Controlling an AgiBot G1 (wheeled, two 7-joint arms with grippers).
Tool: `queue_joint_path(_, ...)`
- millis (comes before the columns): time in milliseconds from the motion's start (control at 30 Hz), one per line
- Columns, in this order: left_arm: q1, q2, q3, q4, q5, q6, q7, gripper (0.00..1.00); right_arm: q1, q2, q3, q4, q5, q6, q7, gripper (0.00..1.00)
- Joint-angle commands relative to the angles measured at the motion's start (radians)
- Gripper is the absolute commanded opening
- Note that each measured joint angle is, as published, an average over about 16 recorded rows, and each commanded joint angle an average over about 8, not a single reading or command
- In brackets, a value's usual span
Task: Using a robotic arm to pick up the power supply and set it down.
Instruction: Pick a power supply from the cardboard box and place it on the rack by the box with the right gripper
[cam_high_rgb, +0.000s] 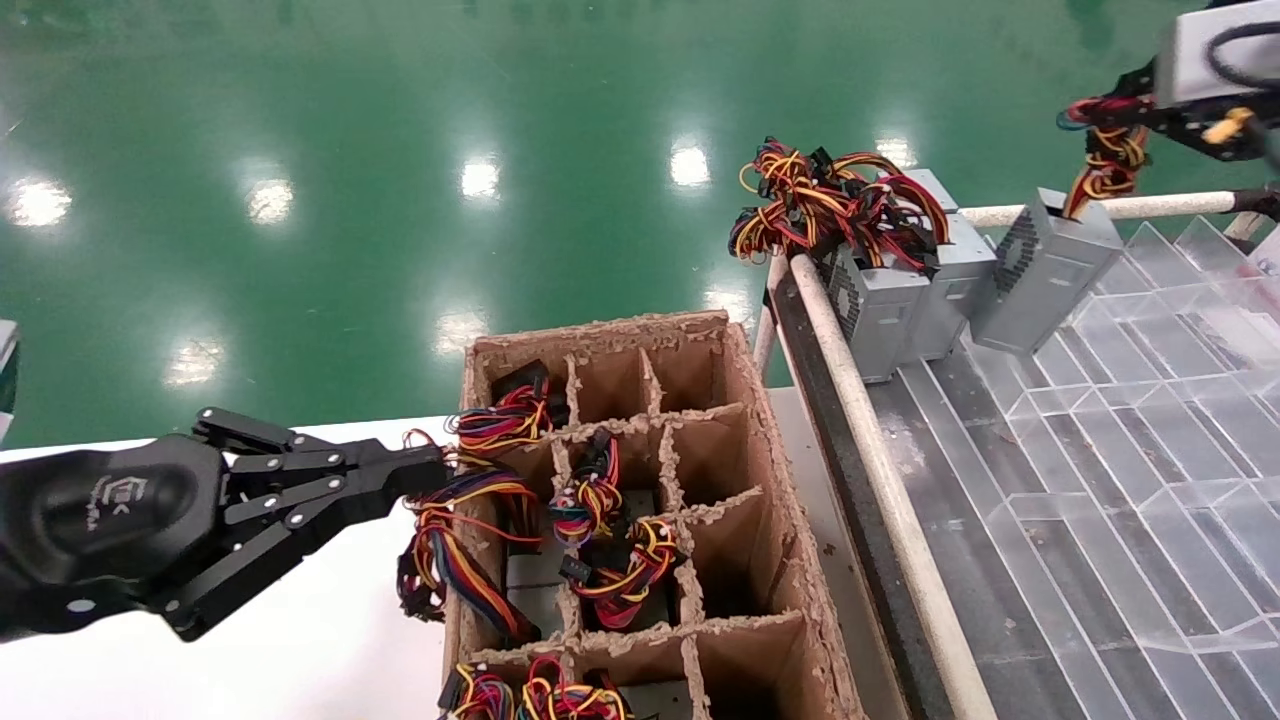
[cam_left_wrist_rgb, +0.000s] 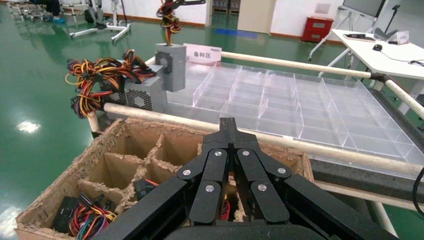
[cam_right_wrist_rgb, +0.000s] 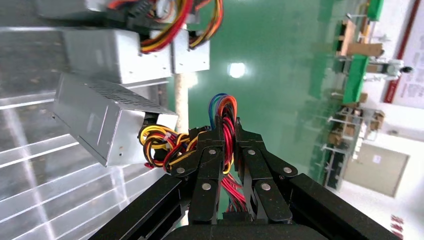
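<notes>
The power supply (cam_high_rgb: 1045, 270) is a narrow grey metal box with a perforated face, hanging tilted over the far corner of the clear tray. Its slim bunch of red, yellow and black wires (cam_high_rgb: 1100, 165) runs up into my right gripper (cam_high_rgb: 1112, 118), which is shut on the wires. In the right wrist view the fingers (cam_right_wrist_rgb: 207, 150) pinch the wire bunch (cam_right_wrist_rgb: 227, 122), with the box (cam_right_wrist_rgb: 105, 120) beside them. Whether the box's lower end touches the tray I cannot tell. My left gripper (cam_high_rgb: 440, 470) (cam_left_wrist_rgb: 229, 125) is shut on nothing at the cardboard box's near-left wall.
Two similar grey boxes (cam_high_rgb: 900, 295) with bushy wires (cam_high_rgb: 830, 200) stand at the tray's far left corner, right beside the hanging one. The clear compartment tray (cam_high_rgb: 1150, 450) is framed by a white tube rail (cam_high_rgb: 880, 450). A divided cardboard box (cam_high_rgb: 745, 480) holds more wired units.
</notes>
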Motion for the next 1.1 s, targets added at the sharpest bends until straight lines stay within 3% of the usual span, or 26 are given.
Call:
queue_joint_path(33, 0.000, 0.000, 0.000, 0.000, 0.000, 0.000, 0.000, 0.00, -0.015, -0.023, 0.005, -0.045, 0.006, 0.040, -0.032, 0.00)
queue_joint_path(300, 0.000, 0.000, 0.000, 0.000, 0.000, 0.000, 0.000, 0.00, -0.079, -0.085, 0.036, -0.147, 0.040, 0.302, -0.068, 0.00)
queue_joint_path(433, 0.000, 0.000, 0.000, 0.000, 0.000, 0.000, 0.000, 0.00, -0.113, -0.108, 0.050, -0.169, 0.058, 0.375, -0.083, 0.00)
queue_joint_path(1100, 0.000, 0.000, 0.000, 0.000, 0.000, 0.000, 0.000, 0.00, -0.162, -0.144, 0.087, -0.208, 0.112, 0.432, -0.159, 0.00)
